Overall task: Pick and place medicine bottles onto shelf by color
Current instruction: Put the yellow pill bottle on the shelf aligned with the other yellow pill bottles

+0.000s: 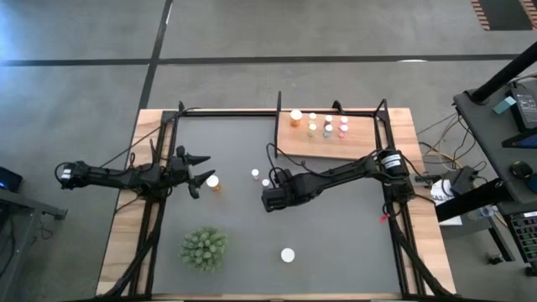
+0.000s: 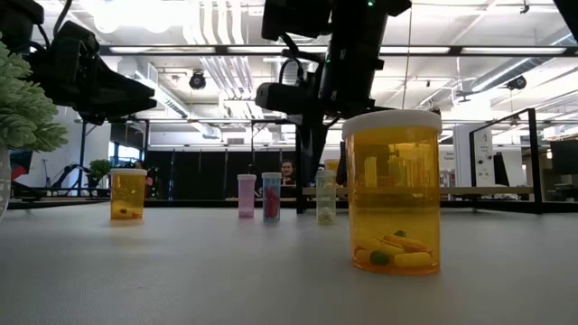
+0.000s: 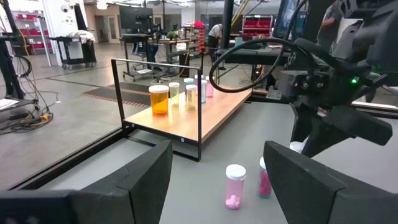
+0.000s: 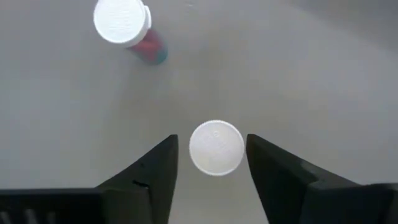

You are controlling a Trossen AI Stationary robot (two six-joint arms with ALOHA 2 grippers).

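The light-wood shelf [image 1: 336,149] stands at the mat's far right and carries several medicine bottles [image 1: 327,126]. An orange bottle [image 1: 213,181], a pink one [image 3: 235,185] and a red-and-teal one [image 4: 134,34] stand upright on the mat. My right gripper [image 4: 211,142] points down over a greenish white-capped bottle [image 2: 326,197]. Its fingers are open on either side of the cap [image 4: 216,147], close to it. My left gripper [image 1: 200,169] is open and hangs level above the mat's left part, near the orange bottle, with nothing between its fingers.
A wide orange bottle [image 1: 288,254] stands alone near the mat's front edge. A green spiky plant [image 1: 204,248] sits at the front left. The shelf's thin black posts [image 3: 199,106] rise at its corners. The dark mat [image 1: 336,226] lies bare at the front right.
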